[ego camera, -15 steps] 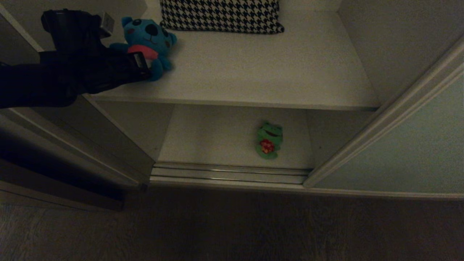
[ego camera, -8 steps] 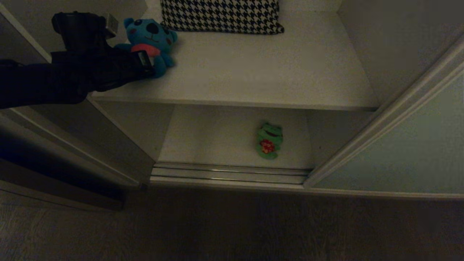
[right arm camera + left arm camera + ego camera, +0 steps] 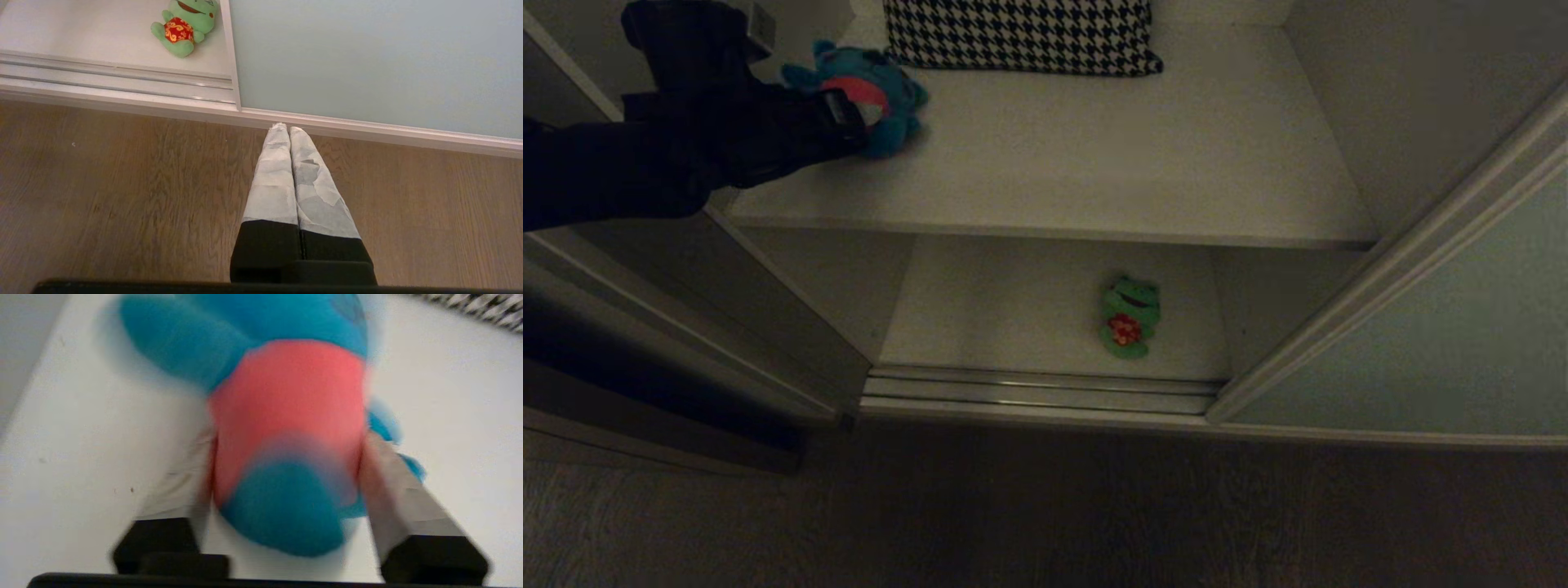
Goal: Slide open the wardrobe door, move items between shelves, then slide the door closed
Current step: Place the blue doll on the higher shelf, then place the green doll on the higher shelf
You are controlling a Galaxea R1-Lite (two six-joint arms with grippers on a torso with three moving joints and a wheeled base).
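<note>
- The teal-blue bear [image 3: 286, 416], soft plush with a rounded red belly, lies tipped on its back at the left end of the upper shelf [image 3: 1094, 163], a flat, matte white board.
- The left pincer [image 3: 286, 482] straddles the bear's lower body; its pale wrapped fingers [image 3: 392, 490] stand spread on either side of the belly, right against the plush, and whether they press it cannot be told.
- A houndstooth cushion [image 3: 1021, 37], black-and-white woven fabric, sits at the back of the same shelf.
- The green frog [image 3: 1129, 317], plush in red patterned clothing, lies on the lower shelf [image 3: 996, 318], near the metal floor track [image 3: 1037, 392].
- The sliding wardrobe door [image 3: 367, 57], a smooth pale grey-green panel in a thin light frame, stands pushed to the right.
- The right pincer [image 3: 289, 131] hangs fully closed and empty over the grained wooden floor [image 3: 102, 196].
</note>
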